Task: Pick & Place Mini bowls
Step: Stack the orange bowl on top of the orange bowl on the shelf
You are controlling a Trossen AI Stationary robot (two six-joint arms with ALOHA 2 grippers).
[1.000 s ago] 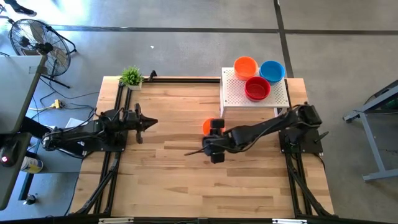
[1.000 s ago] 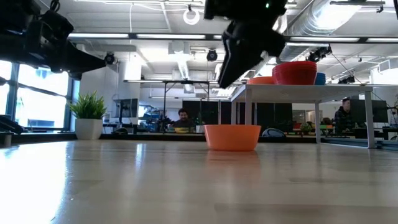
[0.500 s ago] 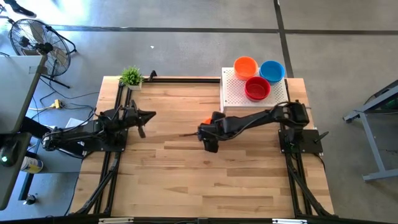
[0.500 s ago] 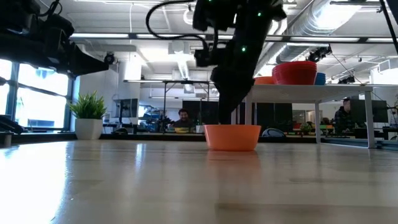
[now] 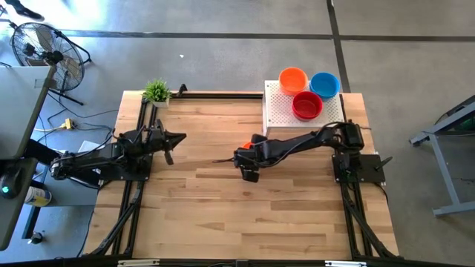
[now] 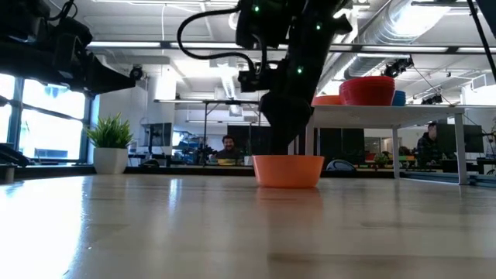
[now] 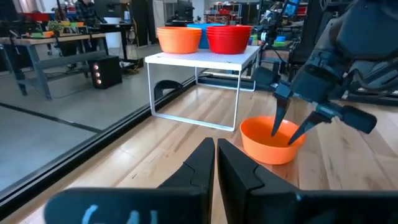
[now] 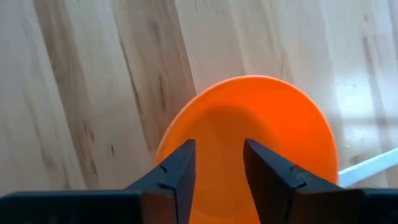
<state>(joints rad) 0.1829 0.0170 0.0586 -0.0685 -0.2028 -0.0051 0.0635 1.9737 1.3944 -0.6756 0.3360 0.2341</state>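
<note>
Nearest me on the wooden table (image 5: 223, 200) the boards are bare. Mid-table I have the right gripper (image 7: 291, 127) reaching down into an orange mini bowl (image 6: 288, 170), its fingers spread a little and dipping inside the bowl's near rim, gripping nothing that I can see; from the high view the arm covers almost all of that bowl. The bowl sits upright on the boards, mouth up, just in front of the white perforated stand (image 5: 286, 111) and apart from it. Over to the left, the left gripper (image 5: 178, 139) waits above the table's left side with its fingers pressed together, pointing toward the bowl and well apart from it. Farther back, on top of the stand, I see more bowls, all upright: a red stack (image 5: 307, 106) nearest, then an orange stack (image 5: 293, 78) and a blue bowl (image 5: 325, 84) at the back edge, side by side. A small green plant (image 5: 156, 92) stands at the far left corner. Beyond the table, the low view shows people seated at desks.
</note>
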